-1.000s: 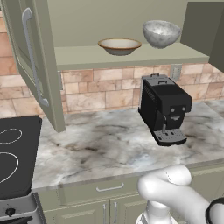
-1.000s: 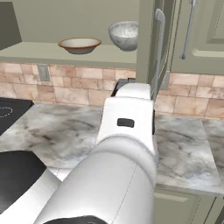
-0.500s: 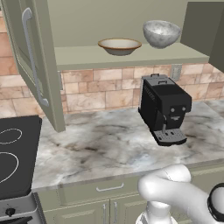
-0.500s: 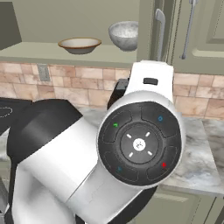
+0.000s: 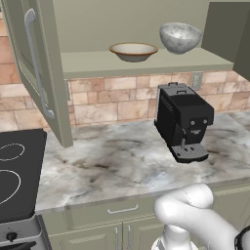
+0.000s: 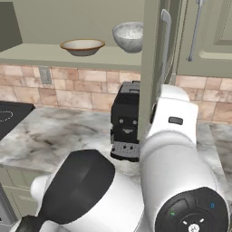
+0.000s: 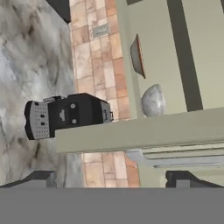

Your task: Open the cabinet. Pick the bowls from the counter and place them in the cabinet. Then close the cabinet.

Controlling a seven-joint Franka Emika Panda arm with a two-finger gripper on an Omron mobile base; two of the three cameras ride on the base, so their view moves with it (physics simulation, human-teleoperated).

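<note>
Left base view: barely changed over the last second, only the arm (image 5: 191, 214) elbow shifted a little below the coffee machine (image 5: 184, 121). Tan bowl (image 5: 133, 51) and speckled bowl (image 5: 180, 37) already on the cabinet shelf (image 5: 97, 63), above the coffee machine, tan one up-left, speckled one straight above. Left door (image 5: 34, 73) swung open, far left of the machine. Means placing looks done; closing is what's left.

Right base view: big change here. Arm rolled round within the second, now reared up just right of the coffee machine, next to the open right door (image 6: 152, 68) and its bar handle (image 6: 166, 45). Reads as lining up for the door, judging by the pose.

Hand view (rolled sideways): gripper (image 7: 113, 180) spread wide, nothing between the tips, not touching anything. Door edge and handle just ahead of it; coffee machine beyond, both bowls past that on the shelf.

Surface and room: marble counter (image 5: 112, 166) bare except for the coffee machine; black stovetop (image 5: 17, 171) at its left end; brick backsplash (image 5: 112, 100) behind the machine.
</note>
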